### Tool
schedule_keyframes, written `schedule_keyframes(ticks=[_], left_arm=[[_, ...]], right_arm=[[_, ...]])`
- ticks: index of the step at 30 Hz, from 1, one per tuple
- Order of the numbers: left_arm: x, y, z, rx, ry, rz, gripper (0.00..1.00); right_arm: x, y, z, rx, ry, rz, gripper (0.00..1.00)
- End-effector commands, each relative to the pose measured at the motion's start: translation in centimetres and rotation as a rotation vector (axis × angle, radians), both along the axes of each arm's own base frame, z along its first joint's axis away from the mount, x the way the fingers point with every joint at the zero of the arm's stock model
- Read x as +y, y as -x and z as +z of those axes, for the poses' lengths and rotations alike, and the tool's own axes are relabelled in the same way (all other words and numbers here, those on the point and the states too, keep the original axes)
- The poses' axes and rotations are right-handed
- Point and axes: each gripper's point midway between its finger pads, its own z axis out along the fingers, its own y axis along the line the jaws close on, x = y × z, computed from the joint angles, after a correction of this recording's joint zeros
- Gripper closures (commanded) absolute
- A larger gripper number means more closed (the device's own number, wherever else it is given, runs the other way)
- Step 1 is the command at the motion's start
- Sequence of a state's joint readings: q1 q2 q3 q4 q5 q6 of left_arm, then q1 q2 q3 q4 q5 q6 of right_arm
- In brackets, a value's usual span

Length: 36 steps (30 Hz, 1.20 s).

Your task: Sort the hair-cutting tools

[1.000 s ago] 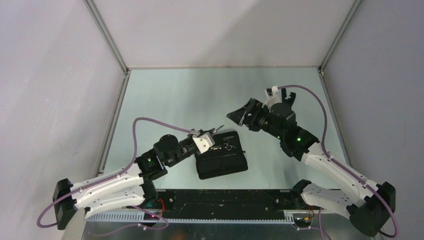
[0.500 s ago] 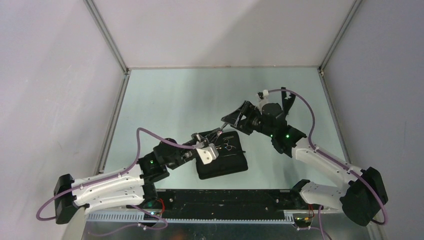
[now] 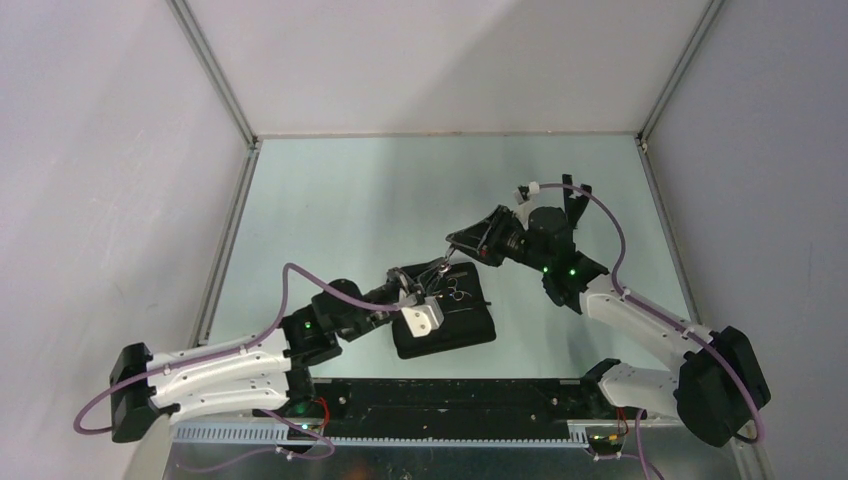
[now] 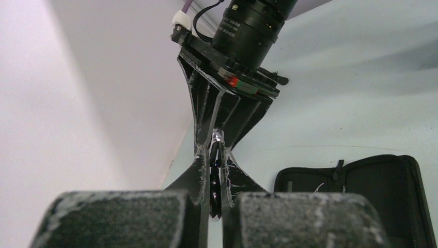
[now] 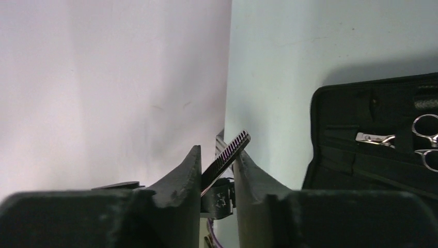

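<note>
The scissors (image 5: 225,159) are in the air, above the far edge of the case (image 3: 450,325), with the toothed blade pointing away from the case. The left fingers (image 4: 199,168) are clamped on the scissors near the handle end, as they were a second ago.

What changed is on the other side. The right gripper (image 3: 452,247) was already near the case and wide open one second ago. Now it has moved slightly, to the scissors, and its fingers (image 5: 188,165) have closed in a lot around the blade. In the right wrist view the blade lies slanted between them. If they already press on it I cannot tell.

I read this as a hand-over from the left gripper (image 3: 427,276) to the right. The left fingers should let go only when the right grip is sure, otherwise the scissors may drop onto the case or the surface (image 3: 350,200).

The second scissors (image 5: 423,139) lie inside the open case. So I judge the sorting is partly done.
</note>
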<state>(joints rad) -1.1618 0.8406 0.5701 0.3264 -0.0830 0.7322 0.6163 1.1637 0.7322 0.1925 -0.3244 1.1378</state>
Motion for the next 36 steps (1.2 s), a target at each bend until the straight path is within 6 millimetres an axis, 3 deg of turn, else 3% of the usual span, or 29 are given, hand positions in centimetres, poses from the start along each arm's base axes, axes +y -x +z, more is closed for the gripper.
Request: schedule_keyframes(ticks=[1, 4, 6, 7, 11, 15, 22, 27, 31, 36], left_arm=[[-0.4, 0.7, 1.1, -0.024, 0.033, -0.028, 0.97], [-0.5, 1.2, 0.4, 0.009, 0.018, -0.053, 0.89], [-0.6, 1.6, -0.1, 0.039, 0.01, -0.069, 0.77], [-0.5, 1.7, -0.3, 0.051, 0.011, -0.072, 0.64], [-0.2, 1.7, -1.0, 0.175, 0.063, -0.043, 0.35], [0.6, 1.3, -0.5, 0.396, 0.214, 0.036, 0.14], [1.5, 1.3, 0.6, 0.789, 0.546, 0.119, 0.05], [1.9, -0.3, -0.9, 1.067, 0.712, 0.226, 0.07], [1.7, -1.3, -1.6, 1.151, 0.728, 0.264, 0.14], [0.8, -2.5, -2.2, 1.175, 0.611, 0.349, 0.15]], right_arm=[[0.3, -0.2, 2.3, -0.037, -0.104, 0.018, 0.81], [0.1, -0.3, 2.4, -0.029, -0.125, 0.014, 1.0], [-0.1, -0.4, 2.6, -0.032, -0.129, 0.005, 1.0], [-0.2, -0.5, 2.7, -0.037, -0.13, 0.0, 1.0], [-1.4, -1.3, 2.7, -0.053, -0.131, -0.059, 1.0], [-3.2, -2.6, 2.8, -0.127, -0.127, -0.139, 1.0], [-5.8, -4.0, 4.1, -0.319, -0.158, -0.252, 1.0], [-5.9, -4.0, 3.8, -0.375, -0.158, -0.255, 1.0], [-5.2, -3.6, 3.2, -0.4, -0.129, -0.217, 1.0], [-4.1, -2.9, 2.7, -0.42, -0.096, -0.184, 1.0]])
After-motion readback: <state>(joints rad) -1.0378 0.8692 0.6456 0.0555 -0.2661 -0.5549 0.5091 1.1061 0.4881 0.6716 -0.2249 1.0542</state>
